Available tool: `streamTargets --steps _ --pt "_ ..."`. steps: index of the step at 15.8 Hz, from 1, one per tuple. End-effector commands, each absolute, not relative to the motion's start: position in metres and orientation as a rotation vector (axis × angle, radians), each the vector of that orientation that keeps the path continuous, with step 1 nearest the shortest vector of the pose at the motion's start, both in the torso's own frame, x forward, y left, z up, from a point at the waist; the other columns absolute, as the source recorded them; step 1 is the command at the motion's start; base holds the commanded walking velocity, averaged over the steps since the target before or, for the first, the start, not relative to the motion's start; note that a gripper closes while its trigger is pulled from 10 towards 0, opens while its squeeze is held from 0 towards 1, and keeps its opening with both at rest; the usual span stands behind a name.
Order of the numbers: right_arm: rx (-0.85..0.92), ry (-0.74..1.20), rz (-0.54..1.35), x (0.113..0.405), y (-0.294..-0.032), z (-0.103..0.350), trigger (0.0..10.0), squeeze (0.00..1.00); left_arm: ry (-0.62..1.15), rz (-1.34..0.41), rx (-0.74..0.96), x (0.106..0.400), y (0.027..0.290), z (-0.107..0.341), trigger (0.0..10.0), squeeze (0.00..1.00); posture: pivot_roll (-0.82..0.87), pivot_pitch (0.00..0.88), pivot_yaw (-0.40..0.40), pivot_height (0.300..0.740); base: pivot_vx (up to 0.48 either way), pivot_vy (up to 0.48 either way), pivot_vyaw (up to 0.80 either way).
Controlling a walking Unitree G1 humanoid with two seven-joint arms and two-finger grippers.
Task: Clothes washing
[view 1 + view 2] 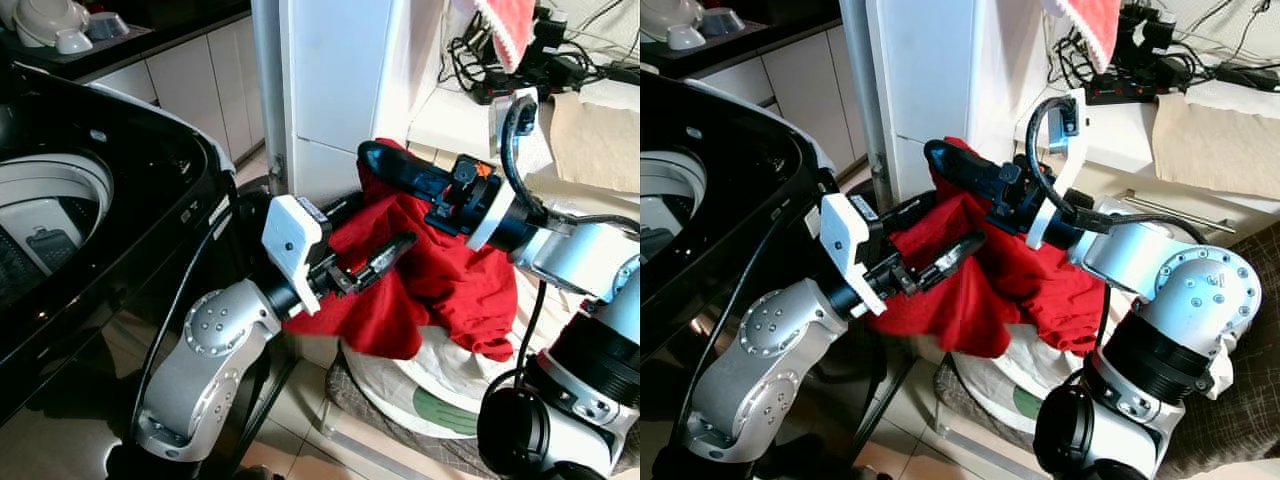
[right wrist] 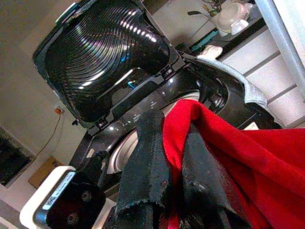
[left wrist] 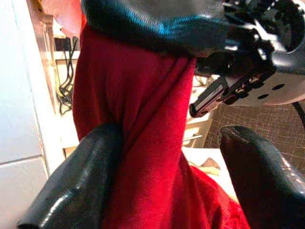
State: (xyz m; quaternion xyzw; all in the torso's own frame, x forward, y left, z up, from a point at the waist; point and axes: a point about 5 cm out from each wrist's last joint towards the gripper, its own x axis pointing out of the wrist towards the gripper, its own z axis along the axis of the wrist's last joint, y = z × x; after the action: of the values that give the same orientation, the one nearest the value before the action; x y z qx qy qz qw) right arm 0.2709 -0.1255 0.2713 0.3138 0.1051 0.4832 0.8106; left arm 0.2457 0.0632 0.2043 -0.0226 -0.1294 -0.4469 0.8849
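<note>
Red garment (image 1: 440, 270) draped over a laundry bag (image 1: 420, 385) at 3 o'clock from the open black washing machine (image 1: 90, 230). Right gripper (image 1: 385, 160) pinched tight on its top fold; left gripper (image 1: 385, 255) spread wide around hanging cloth. White cabinet (image 1: 330, 90) at 12 o'clock, just behind.

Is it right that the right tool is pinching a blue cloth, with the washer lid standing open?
Not quite: the cloth is red, not blue, as the right wrist view shows. The rest holds: the right tool is pinching it, and the washer lid stands open.
</note>
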Motion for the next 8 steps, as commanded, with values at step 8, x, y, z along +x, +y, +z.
streamTargets --steps 8 --pt "0.667 0.200 1.048 0.2667 -0.1223 0.2770 0.0 0.00 -0.225 -0.939 -0.037 0.2472 0.0672 0.1977 0.0 0.00 -0.05 0.000 -0.001 0.740 0.000 0.000 0.00"
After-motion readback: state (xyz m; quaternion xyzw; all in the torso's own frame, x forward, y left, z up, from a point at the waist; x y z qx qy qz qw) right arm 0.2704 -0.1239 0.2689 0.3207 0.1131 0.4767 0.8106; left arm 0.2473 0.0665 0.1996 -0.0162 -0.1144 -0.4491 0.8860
